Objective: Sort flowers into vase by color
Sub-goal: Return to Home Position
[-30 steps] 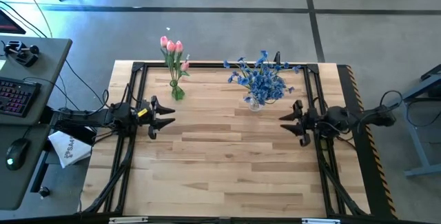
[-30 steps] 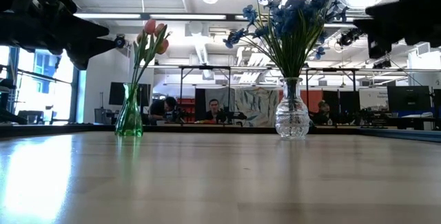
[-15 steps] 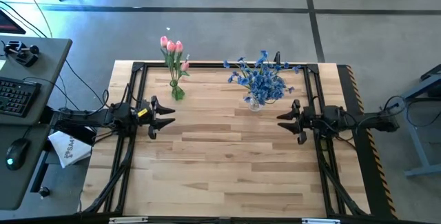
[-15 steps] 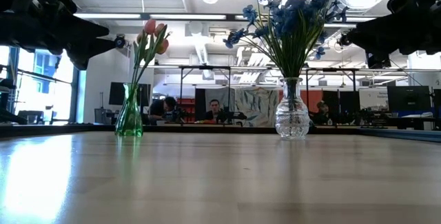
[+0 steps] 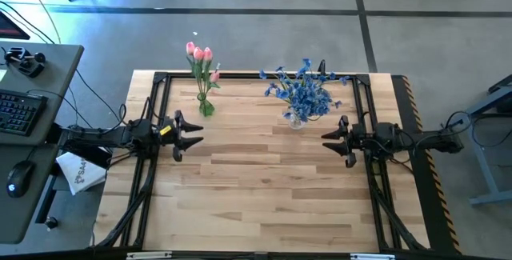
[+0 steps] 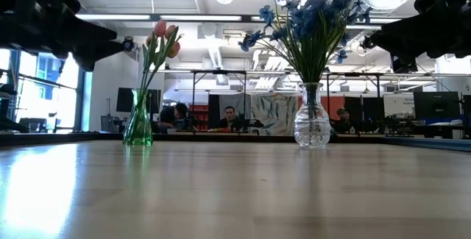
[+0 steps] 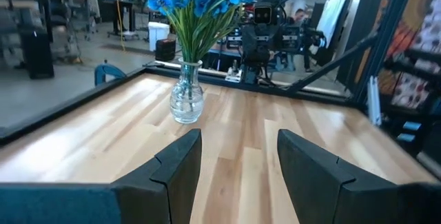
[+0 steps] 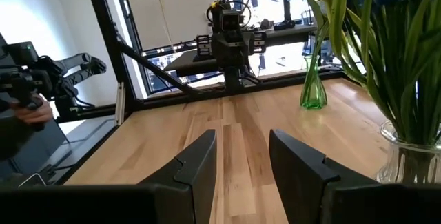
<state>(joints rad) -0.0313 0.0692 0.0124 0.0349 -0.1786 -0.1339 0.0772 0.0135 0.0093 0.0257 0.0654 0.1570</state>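
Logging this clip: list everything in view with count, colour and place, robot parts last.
table: one, light wood, middle of the high view.
green vase: one, green, table's far left.
pink flowers: a few, pink, in the green vase.
transparent vase: one, clear, far side, right of centre.
blue flowers: one bunch, blue, in the transparent vase.
keyboard: one, black, on the desk left of the table.
mouse: one, dark, same desk.
people: about three, colour unclear, room behind the table.
left gripper: one, dark, table's left edge, jaws open, empty.
right gripper: one, dark, table's right edge, jaws open, empty.
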